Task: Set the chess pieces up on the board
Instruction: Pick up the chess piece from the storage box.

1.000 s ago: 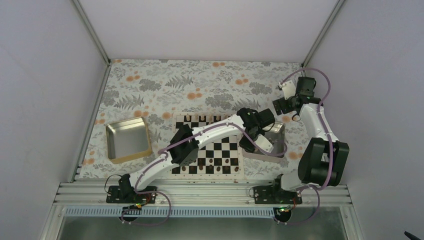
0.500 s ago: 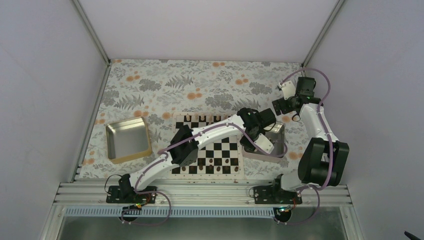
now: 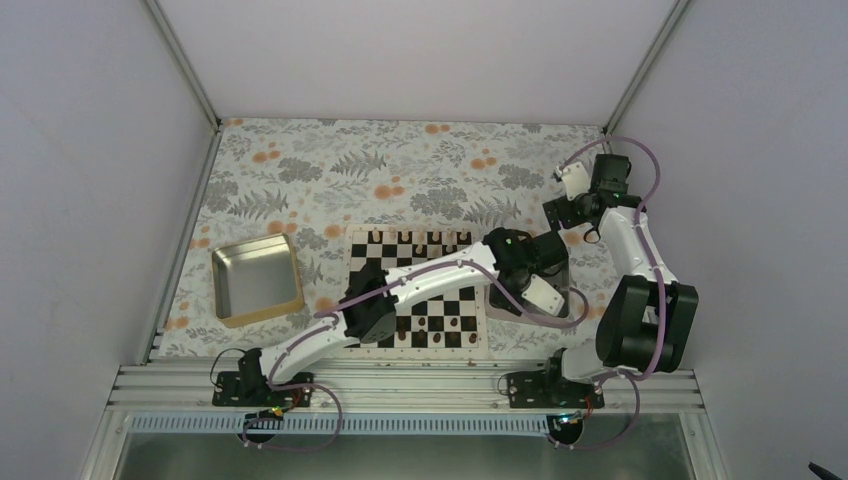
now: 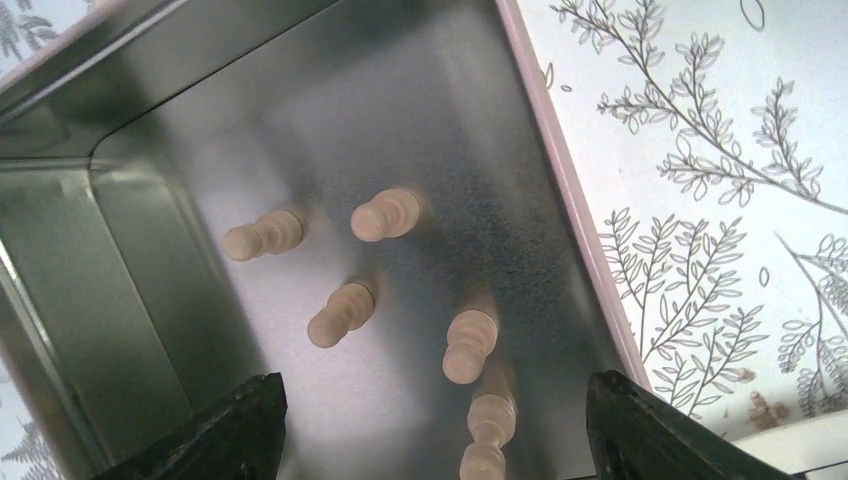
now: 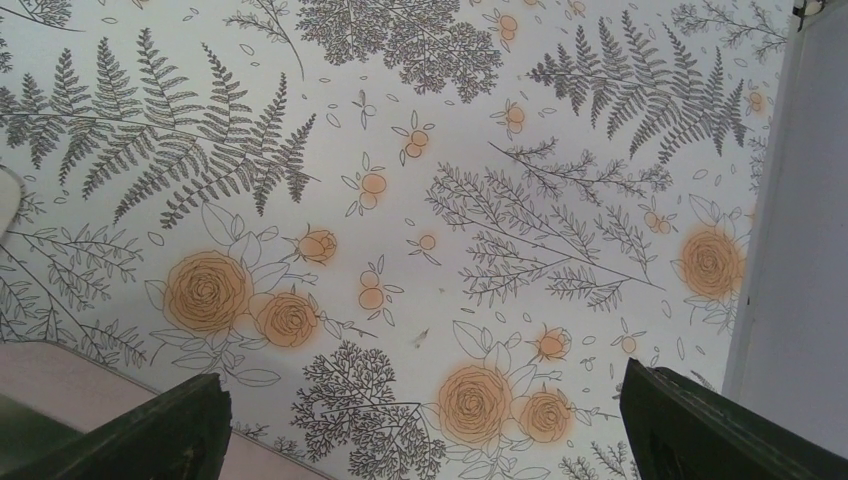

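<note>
My left hand (image 4: 437, 430) hangs over the steel tray (image 4: 150, 260), fingers wide apart and holding nothing. Some pale chess pieces (image 4: 385, 214) stand upright inside the tray. The board (image 3: 440, 310) sits just left of the tray. My right hand (image 5: 430, 430) is past the tray's far side, above the flowered cloth (image 5: 420, 150). It is wide open and empty too.
</note>
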Controlling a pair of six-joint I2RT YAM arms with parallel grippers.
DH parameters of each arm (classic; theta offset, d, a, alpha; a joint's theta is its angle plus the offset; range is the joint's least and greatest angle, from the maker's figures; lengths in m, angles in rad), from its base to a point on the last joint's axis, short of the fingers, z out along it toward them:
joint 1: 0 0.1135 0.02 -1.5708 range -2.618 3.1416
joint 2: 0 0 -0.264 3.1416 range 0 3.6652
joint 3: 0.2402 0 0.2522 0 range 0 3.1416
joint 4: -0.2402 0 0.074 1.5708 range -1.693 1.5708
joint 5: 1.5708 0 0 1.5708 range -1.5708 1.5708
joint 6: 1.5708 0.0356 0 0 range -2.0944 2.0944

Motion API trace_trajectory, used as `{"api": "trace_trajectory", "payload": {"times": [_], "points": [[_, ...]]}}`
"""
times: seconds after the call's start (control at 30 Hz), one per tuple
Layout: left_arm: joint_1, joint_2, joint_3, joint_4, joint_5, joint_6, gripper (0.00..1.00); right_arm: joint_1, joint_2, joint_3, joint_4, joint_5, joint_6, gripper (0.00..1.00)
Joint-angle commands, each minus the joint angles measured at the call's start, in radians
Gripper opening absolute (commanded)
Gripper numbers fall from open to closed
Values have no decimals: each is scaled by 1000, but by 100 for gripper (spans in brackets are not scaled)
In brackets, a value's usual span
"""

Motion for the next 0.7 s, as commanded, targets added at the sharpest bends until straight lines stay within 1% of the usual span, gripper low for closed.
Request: {"api": "trace_trajectory", "payload": {"times": [0.0, 0.13, 0.23, 0.3, 0.5, 0.67], "points": [[-7, -40, 26, -38, -46, -148, 75, 1, -5, -4, -5, -32, -4, 100], [0, -39, 28, -39, -95, -224, 75, 3, -13, -3, -6, -34, -2, 100], [6, -35, 28, -43, -123, -249, 75, 3, -23, -3, -5, -30, 3, 100], [9, -32, 29, -48, -138, -262, 71, 3, -25, -3, -8, -32, 4, 100], [19, -24, 31, -83, -111, -247, 60, 5, -26, 1, -16, -32, 7, 100], [23, -16, 25, -114, -73, -218, 59, 11, -17, 4, -21, -29, 8, 100]]}}
